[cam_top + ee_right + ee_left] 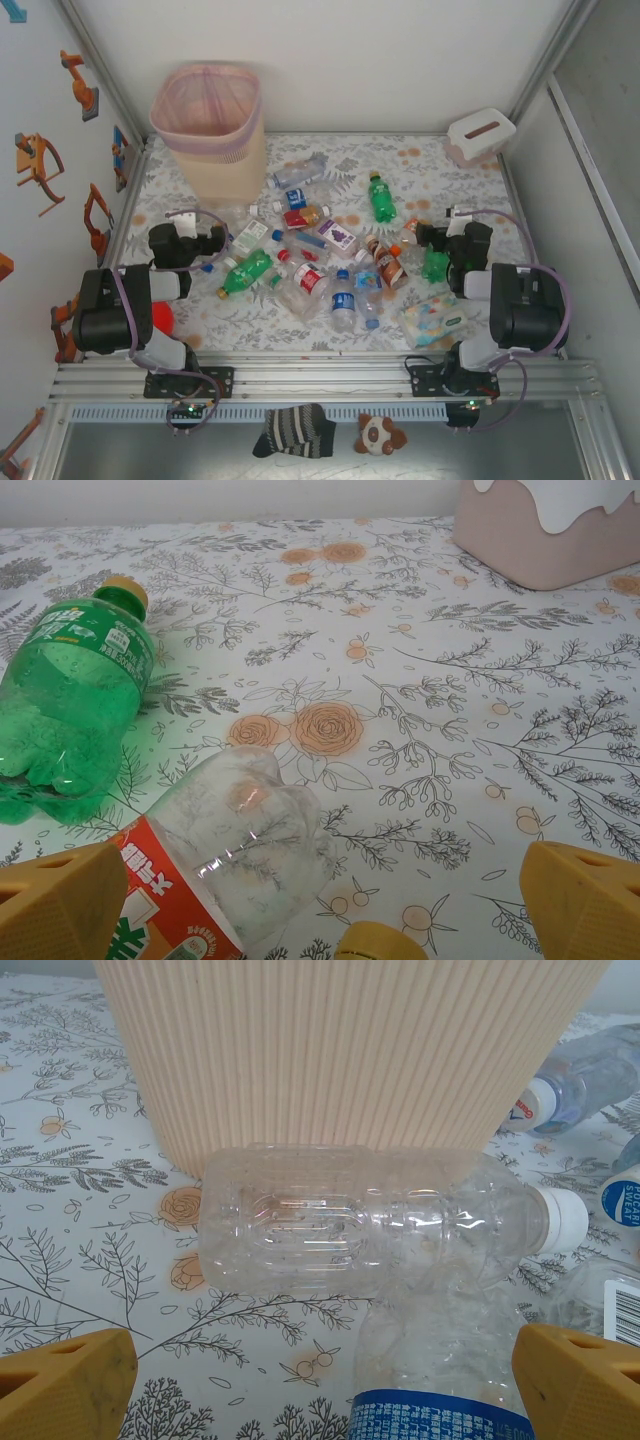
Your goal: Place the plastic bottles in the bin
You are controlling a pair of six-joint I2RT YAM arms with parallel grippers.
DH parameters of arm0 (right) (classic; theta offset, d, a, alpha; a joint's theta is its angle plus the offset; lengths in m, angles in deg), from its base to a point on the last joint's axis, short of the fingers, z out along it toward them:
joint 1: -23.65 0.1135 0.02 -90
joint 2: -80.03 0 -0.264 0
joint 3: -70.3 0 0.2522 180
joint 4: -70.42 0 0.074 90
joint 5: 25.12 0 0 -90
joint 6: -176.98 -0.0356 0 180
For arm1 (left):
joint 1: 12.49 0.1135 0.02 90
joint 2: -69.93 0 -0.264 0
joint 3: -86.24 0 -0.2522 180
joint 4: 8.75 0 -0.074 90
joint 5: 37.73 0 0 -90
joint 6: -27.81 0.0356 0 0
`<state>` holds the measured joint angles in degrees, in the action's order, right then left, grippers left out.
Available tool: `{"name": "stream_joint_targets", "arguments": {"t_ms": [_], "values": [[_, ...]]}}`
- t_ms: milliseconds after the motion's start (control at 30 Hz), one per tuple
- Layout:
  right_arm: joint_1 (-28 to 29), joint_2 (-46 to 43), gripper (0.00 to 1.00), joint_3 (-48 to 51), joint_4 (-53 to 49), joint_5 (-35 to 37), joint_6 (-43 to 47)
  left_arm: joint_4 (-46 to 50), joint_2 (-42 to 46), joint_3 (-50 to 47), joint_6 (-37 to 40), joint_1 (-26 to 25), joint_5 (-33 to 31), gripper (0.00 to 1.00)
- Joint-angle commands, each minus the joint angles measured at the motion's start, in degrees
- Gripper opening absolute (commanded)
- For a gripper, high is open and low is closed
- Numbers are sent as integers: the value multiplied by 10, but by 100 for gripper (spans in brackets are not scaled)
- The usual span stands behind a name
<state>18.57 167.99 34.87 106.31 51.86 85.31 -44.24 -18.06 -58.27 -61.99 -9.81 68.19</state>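
The beige bin with a pink liner stands at the back left; its ribbed wall is close ahead in the left wrist view. Several plastic bottles lie scattered over the middle of the table. My left gripper is open. A clear bottle with a white cap lies crosswise ahead of it, and a blue-labelled bottle sits between its fingers, nearer the right one. My right gripper is open, over a red-labelled clear bottle, with a green bottle to its left.
A white tissue box stands at the back right. A pastel wipes pack lies front right by the right arm. A red object sits by the left arm. Walls enclose the table on three sides.
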Motion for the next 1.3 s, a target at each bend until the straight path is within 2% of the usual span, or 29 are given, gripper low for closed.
{"name": "stream_joint_targets", "arguments": {"t_ms": [0,400,567,700,867,1033,1267], "values": [[-2,6,99,2,18,6,-4,-15,-1,1,0,0,6,96],[-3,6,99,2,18,6,-4,-14,-2,2,-2,1,6,96],[-2,2,99,-1,8,17,-7,-14,-2,1,-3,-2,-15,96],[-2,-26,99,-18,-46,21,-7,4,12,4,7,-12,-20,96],[-1,-62,97,-51,-141,22,-13,27,35,7,11,-33,-82,96],[-2,-93,93,-102,-258,13,-27,191,86,66,1,-43,-116,96],[-1,-108,90,-201,-436,-11,-86,351,129,134,-39,-66,-166,96]]}}
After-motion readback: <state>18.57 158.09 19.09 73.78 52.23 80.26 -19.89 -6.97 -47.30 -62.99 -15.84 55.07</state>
